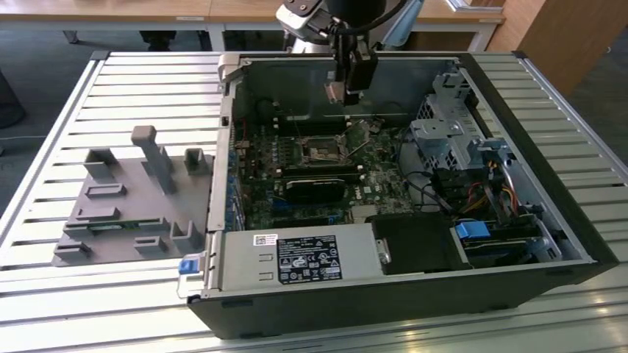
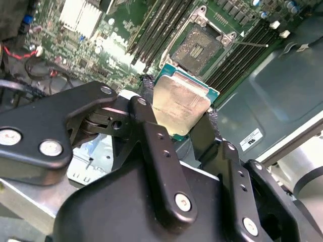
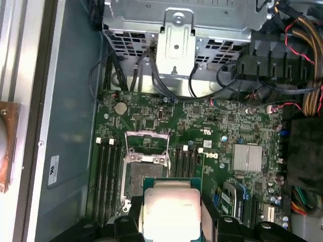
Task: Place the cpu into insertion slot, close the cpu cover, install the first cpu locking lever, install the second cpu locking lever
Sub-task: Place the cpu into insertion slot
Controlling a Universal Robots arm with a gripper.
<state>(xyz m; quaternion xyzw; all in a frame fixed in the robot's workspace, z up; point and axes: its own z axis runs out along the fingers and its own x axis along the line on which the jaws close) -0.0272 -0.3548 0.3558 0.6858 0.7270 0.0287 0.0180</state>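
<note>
Silver-grey metal glints between the tips of the gripper (image 1: 345,94) in the exterior view. The arm hangs over the open computer case (image 1: 549,220), above the motherboard (image 1: 373,169) and a little beyond the insertion slot (image 1: 322,151).

In the second wrist view the black fingers (image 2: 151,126) are clamped on opposite edges of the cpu (image 2: 180,103). It is held in the air, apart from the insertion slot (image 2: 199,48), which looks bare. The cpu seems squared with the slot's outline but off to one side, so lowering it without centring it first could set it down off-centre and bend the contacts.

In the first wrist view the cpu (image 3: 170,209) is near the insertion slot (image 3: 143,176), and the cpu cover (image 3: 146,143) appears swung up along one edge. Such a thin edge grip could let the cpu slip or tilt. The raised cover or the memory slots (image 3: 189,161) alongside could also catch a finger.
</note>
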